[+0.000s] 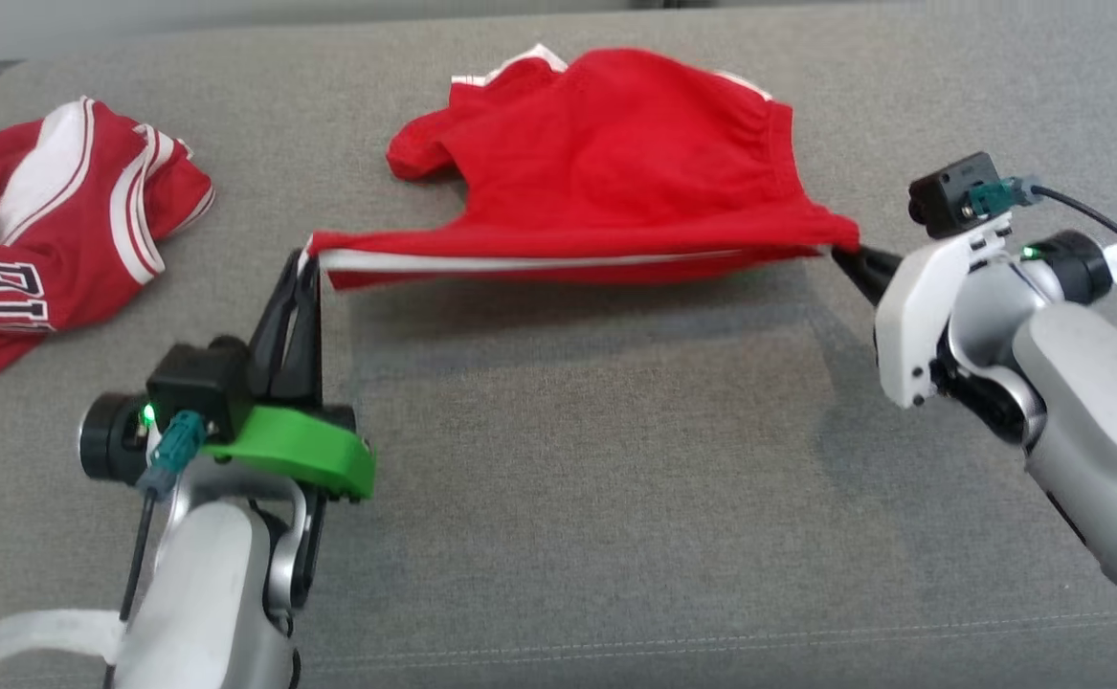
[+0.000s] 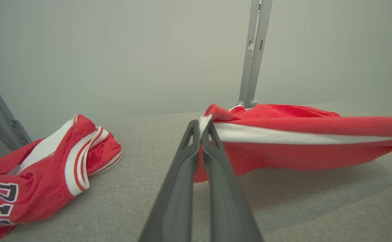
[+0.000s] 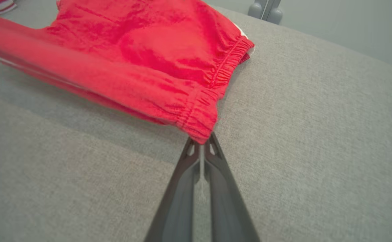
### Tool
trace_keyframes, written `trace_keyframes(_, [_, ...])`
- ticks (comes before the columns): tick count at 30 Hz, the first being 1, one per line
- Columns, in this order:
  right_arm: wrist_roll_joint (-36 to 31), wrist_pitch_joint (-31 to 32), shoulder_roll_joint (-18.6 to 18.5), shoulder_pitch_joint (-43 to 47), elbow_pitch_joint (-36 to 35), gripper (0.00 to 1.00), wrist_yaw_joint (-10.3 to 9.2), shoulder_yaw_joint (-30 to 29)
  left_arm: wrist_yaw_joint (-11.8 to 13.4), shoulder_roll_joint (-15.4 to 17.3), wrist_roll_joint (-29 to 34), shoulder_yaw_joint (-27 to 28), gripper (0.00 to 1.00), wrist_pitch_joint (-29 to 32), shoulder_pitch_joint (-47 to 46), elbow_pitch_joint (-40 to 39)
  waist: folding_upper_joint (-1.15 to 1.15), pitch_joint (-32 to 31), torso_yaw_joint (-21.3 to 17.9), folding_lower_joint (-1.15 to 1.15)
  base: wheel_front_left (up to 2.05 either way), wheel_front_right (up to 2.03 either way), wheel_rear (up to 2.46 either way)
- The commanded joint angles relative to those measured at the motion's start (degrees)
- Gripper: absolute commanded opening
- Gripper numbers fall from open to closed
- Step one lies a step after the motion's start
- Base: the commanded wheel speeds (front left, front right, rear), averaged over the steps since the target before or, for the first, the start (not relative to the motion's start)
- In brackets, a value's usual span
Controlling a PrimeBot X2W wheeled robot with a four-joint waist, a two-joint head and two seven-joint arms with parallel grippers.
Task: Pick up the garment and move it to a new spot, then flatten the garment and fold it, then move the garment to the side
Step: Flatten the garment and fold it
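The garment (image 1: 606, 163) is a pair of red shorts with white side stripes, held stretched between my two grippers above the grey cushion. My left gripper (image 1: 307, 260) is shut on its left corner, where the white stripe ends (image 2: 205, 122). My right gripper (image 1: 840, 251) is shut on the elastic waistband corner (image 3: 201, 136). The near edge hangs lifted and taut, casting a shadow below; the far part of the garment (image 3: 142, 37) rests on the surface.
A red jersey (image 1: 51, 230) with white trim and lettering lies crumpled at the far left, also seen as the jersey (image 2: 31, 174) in the left wrist view. A grey metal post (image 2: 254, 50) stands behind the cushion. The grey cushion (image 1: 577, 498) stretches wide in front.
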Motion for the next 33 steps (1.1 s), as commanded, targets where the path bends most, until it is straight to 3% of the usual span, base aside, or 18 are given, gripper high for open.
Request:
trace_keyframes(1, [1.79, 2.13, -2.16, 3.08, -2.65, 0.0, -0.13, -0.24, 0.98, 0.59, -0.55, 0.55, 0.0, 0.89, 3.45, -1.6, 0.0, -4.62, 0.62, 0.01, 0.0, 0.0, 0.0])
trace_keyframes(4, [3.63, 5.94, -4.99, 7.98, -6.78, 0.0, -0.14, -1.36, 2.22, 0.56, -1.57, 0.86, 0.0, 2.61, 8.23, -4.47, 0.0, -6.27, 0.85, 0.01, 0.0, 0.0, 0.0])
trace_keyframes(9, [3.51, 10.07, -6.67, 13.08, -10.04, 0.0, -0.17, -3.88, 3.21, 0.76, -1.94, 0.02, 0.0, 4.94, 14.02, -7.94, 0.0, -8.09, 0.84, 0.01, 0.0, 0.0, 0.0])
trace_keyframes(16, [0.76, 17.24, -6.67, 20.62, -13.08, 0.0, -0.18, -7.88, 4.49, 1.62, -2.15, -1.06, 0.0, 8.52, 20.5, -12.67, 0.0, -9.71, 0.99, 0.01, 0.0, 0.0, 0.0])
trace_keyframes(25, [-2.2, 21.31, -4.96, 28.46, -20.6, 0.0, -0.18, -12.88, 7.1, 3.0, -2.37, -0.32, 0.0, 11.89, 27.12, -18.76, 0.0, -9.6, 0.7, 0.01, 0.0, 0.0, 0.0])
trace_keyframes(33, [2.32, 19.27, 1.11, 29.33, -27.53, 0.0, -0.11, -17.28, 5.17, 4.1, -1.04, -1.21, 0.0, 11.35, 20.02, -17.98, 0.0, -7.3, -0.05, 0.01, 0.0, 0.0, 0.0])
